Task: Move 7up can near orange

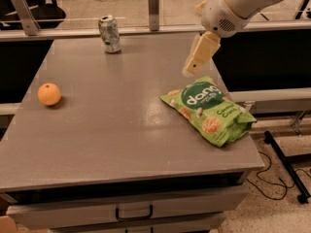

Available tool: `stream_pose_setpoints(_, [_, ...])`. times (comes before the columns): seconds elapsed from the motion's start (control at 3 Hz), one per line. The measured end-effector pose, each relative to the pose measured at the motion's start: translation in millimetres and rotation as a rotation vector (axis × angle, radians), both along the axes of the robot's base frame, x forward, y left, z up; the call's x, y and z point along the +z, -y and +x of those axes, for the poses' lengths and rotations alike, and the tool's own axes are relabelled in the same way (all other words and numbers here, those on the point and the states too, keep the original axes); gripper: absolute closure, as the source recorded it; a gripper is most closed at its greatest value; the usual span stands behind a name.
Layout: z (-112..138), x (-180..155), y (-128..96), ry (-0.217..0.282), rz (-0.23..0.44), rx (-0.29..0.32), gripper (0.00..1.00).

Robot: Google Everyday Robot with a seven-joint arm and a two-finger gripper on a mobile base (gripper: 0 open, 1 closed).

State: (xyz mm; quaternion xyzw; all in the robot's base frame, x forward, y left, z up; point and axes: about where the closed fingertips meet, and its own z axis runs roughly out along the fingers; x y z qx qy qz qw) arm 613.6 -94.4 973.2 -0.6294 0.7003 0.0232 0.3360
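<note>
Dents mark the silver-white, green-printed 7up can (110, 34), upright at the grey worktop's (116, 130) far edge, well apart from the round orange (49, 94); the cream gripper (198, 59) hovers rightward, open or closed unclear.

**Gripper hangs over the right of the surface**

The gripper (195, 63) hovers above the grey surface (121, 125), just beyond the far end of a green snack bag (209, 111). The 7up can (110, 34) stands upright near the far edge. The orange (49, 94) sits by the left edge, well apart from the can.
</note>
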Motion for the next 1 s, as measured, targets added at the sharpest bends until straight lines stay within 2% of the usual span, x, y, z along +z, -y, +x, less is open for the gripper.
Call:
stream_pose_setpoints(0.33, [0.0,0.0,-0.1,0.000,0.000,0.000,0.00])
stream_pose_setpoints(0.67, [21.3,-7.9,-18.1,0.005,0.069,-0.063,0.00])
stream_pose_setpoints(1.0, [76.4,-18.5,-58.7,0.032,0.225,-0.139,0.00])
